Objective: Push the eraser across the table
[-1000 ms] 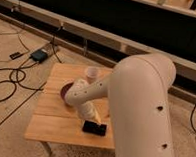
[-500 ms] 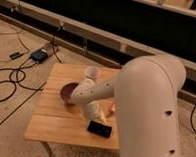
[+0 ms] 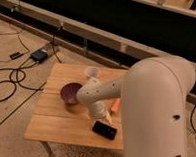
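Eraser (image 3: 104, 129) lies flat near the counter's (image 3: 53, 125) 5 o'clock edge. Hand (image 3: 99, 113) hangs just beside it, at its 11 o'clock; I cannot tell whether it is apart or together. Purple bowl (image 3: 70, 93) sits at the hand's 10 o'clock, orange marker (image 3: 115, 105) at its 2 o'clock.

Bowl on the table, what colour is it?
Purple, clearest in the camera view: the round purple bowl sits beside the end effector.

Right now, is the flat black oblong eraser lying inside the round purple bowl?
No, the eraser lies on the light wooden table near its front edge, outside the bowl, the pincer just behind it.
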`<state>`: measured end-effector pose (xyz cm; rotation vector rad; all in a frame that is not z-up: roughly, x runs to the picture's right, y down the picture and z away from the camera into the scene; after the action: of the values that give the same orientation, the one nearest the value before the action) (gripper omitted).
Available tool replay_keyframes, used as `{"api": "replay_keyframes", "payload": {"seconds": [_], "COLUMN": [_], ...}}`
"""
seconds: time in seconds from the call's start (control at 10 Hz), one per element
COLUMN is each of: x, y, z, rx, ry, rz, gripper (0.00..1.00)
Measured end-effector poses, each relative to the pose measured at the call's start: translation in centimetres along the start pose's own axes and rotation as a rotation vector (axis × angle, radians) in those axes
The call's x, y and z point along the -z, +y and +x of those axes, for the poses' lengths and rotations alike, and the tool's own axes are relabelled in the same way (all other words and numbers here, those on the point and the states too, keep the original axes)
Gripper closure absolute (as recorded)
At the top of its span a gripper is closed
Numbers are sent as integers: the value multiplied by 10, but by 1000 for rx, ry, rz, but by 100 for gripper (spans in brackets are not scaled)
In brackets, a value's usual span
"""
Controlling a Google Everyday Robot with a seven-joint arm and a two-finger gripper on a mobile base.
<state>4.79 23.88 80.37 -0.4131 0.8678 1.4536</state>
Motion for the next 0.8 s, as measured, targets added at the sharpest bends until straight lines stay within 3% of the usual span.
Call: {"api": "replay_keyframes", "payload": {"seconds": [0.8], "x": [-9], "y": [-52], "z": [-4], "rx": [-58], "ry": [35], "rz": [78], "gripper": [35]}}
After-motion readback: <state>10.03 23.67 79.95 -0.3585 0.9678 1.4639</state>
